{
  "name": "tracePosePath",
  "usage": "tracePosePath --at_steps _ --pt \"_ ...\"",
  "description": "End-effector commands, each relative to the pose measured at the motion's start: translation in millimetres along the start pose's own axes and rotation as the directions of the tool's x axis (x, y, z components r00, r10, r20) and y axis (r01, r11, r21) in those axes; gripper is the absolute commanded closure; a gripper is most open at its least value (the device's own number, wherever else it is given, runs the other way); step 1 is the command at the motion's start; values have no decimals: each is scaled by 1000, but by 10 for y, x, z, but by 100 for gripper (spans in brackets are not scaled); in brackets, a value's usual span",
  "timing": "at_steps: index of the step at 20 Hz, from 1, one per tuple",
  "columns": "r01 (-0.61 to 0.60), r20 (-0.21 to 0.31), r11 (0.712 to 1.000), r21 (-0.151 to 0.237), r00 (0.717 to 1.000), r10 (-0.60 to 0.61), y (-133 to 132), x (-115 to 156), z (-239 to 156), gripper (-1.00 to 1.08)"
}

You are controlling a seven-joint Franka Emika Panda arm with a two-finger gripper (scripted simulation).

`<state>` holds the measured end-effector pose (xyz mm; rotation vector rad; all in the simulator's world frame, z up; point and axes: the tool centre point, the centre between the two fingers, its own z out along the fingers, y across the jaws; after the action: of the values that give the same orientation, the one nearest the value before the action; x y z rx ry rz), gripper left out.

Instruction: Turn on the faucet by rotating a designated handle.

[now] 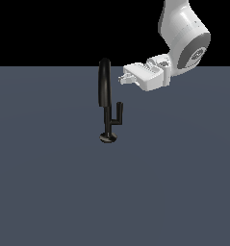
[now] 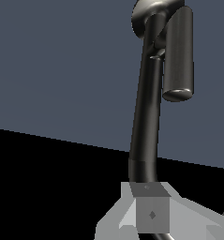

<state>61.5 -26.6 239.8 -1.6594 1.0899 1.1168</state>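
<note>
faucet (image 1: 105, 96) standing upright on the floor (image 1: 49, 182) | handle (image 1: 118, 114) branching toward the exterior view's right, tip pointing up | gripper (image 1: 121, 78) hovering beside the spout top, above the handle, touching nothing | finger gap: cannot tell

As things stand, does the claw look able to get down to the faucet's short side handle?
Probably yes. The claw hangs above the handle, on the exterior view's right of the tall spout, with open space between them. The spout stands close beside that path, so a careless descent could brush it.
</note>
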Motion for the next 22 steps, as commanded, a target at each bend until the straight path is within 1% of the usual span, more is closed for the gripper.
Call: tracePosePath --at_steps 1,6,11,16,22 --pt "-54 56 997 50 997 51 -36 216 32 108" --pt "-150 151 981 126 980 130 -69 578 117 108" --pt "-219 220 960 174 959 179 -78 830 201 108" --pt "-255 256 947 196 945 202 -80 955 256 108" --pt "-259 261 945 199 944 204 -81 970 269 108"
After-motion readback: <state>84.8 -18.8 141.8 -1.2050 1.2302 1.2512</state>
